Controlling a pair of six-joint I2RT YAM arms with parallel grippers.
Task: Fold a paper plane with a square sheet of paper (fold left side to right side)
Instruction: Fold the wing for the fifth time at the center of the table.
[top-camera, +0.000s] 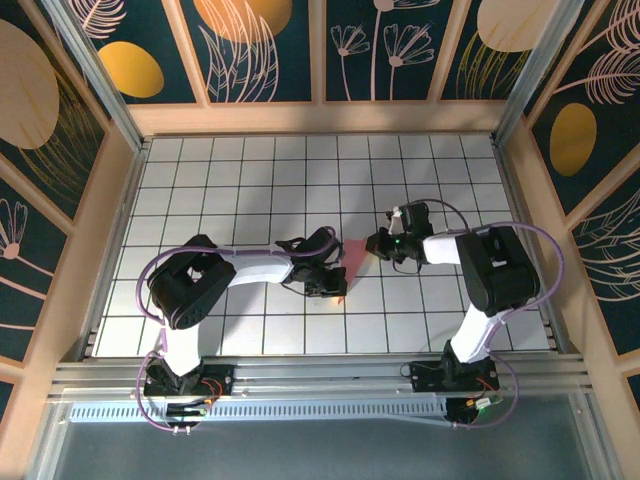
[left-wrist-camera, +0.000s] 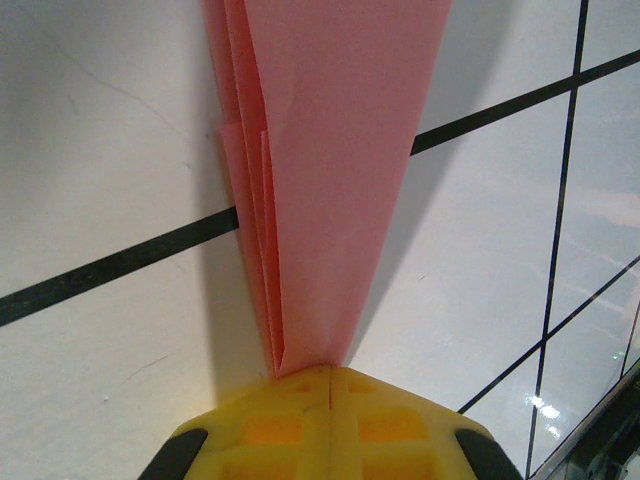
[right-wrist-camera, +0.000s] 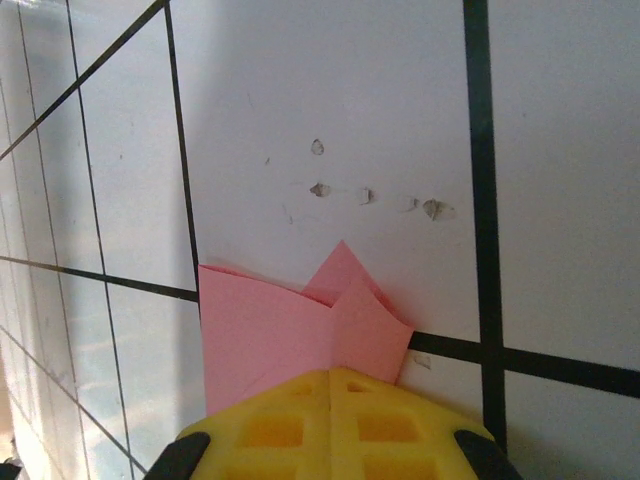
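Paper plane (top-camera: 351, 262) clamped by left pincer (top-camera: 338, 289) and right pincer (top-camera: 369, 244), white gridded table (top-camera: 250, 180), floral walls (top-camera: 262, 52)

Arms (top-camera: 255, 268) white-black, lilac cables (top-camera: 560, 262); end effector fingers (left-wrist-camera: 290, 432) yellow.

Overhead view: bright, even light on the white table (top-camera: 250, 330), with soft shadows only close under both arms. Left wrist view: the paper plane (left-wrist-camera: 330, 150) throws broad grey shadows on the tiles to both sides ahead of the left gripper (left-wrist-camera: 330, 385); small glare specks sit to the gripper's lower right, and its yellow tips are slightly soft. Right wrist view: tiles wash out pale to the left of the right gripper (right-wrist-camera: 330, 380); the paper ahead of it is sharp.
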